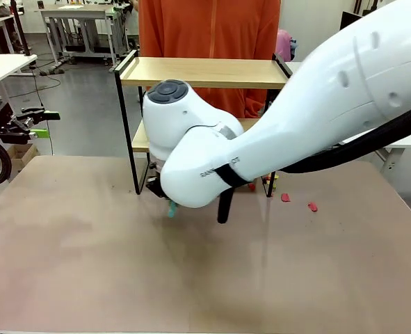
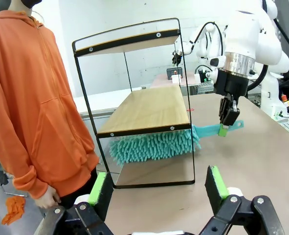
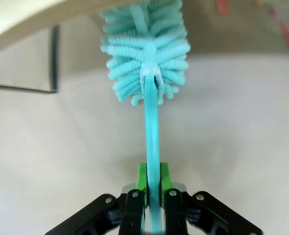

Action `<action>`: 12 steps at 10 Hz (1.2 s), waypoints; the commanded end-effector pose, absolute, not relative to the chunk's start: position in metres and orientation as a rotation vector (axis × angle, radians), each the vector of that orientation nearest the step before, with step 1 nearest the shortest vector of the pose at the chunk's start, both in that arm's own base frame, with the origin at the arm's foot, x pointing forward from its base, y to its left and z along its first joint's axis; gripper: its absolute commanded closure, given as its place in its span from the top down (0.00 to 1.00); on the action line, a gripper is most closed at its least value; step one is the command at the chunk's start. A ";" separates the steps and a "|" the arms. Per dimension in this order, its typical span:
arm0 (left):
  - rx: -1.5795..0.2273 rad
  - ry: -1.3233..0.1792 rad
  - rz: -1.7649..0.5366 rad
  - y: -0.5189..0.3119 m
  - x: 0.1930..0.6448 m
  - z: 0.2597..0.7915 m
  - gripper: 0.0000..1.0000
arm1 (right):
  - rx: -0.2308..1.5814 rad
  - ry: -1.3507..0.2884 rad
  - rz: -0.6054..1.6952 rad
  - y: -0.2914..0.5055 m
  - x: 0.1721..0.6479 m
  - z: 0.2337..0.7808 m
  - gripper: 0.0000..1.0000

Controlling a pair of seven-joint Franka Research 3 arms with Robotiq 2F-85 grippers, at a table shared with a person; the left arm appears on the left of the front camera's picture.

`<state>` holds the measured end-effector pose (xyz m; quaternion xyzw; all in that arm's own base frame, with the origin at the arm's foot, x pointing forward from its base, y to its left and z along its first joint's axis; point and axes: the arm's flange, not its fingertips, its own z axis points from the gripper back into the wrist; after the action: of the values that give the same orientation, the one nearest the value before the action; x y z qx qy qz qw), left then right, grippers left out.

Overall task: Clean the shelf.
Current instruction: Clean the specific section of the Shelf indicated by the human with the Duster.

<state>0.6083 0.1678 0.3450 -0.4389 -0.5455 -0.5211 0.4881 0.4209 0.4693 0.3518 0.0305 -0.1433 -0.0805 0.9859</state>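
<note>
Shelf over duster, beyond right pincer

The right gripper pinches the thin handle of a turquoise duster between its green pads. The fluffy head reaches under the shelf board, over the beige table. Red scraps lie beyond.

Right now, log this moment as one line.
task: clean shelf | right gripper: shut on teal duster handle | duster head: under lower board | left gripper: open, empty | person: standing beside shelf
</note>
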 end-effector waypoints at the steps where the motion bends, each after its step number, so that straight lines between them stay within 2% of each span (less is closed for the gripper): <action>1: -1.067 -1.315 -1.276 0.165 0.606 0.348 1.00 | 0.063 -0.228 -0.231 0.426 0.400 0.360 0.13; 6: -1.067 -1.315 -1.276 0.165 0.606 0.348 1.00 | -0.080 -0.155 -0.293 0.341 0.386 0.363 0.13; 8: -1.067 -1.315 -1.276 0.165 0.606 0.348 1.00 | -0.202 -0.137 -0.329 0.307 0.380 0.367 0.13; 9: -1.067 -1.315 -1.276 0.165 0.606 0.348 1.00 | -0.208 -0.145 -0.315 0.298 0.379 0.370 0.13; 10: -1.067 -1.315 -1.276 0.165 0.606 0.348 1.00 | -0.044 -0.159 -0.202 0.308 0.372 0.383 0.13; 11: -1.067 -1.315 -1.276 0.165 0.606 0.348 1.00 | -0.190 -0.150 -0.329 0.306 0.384 0.363 0.13; 12: -1.067 -1.315 -1.276 0.165 0.606 0.348 1.00 | -0.190 -0.150 -0.329 0.306 0.384 0.363 0.13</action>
<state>0.6084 0.1678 0.3454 -0.4387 -0.5456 -0.5213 0.4879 0.3807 0.3067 0.3709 -0.0820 -0.0781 -0.1423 0.9833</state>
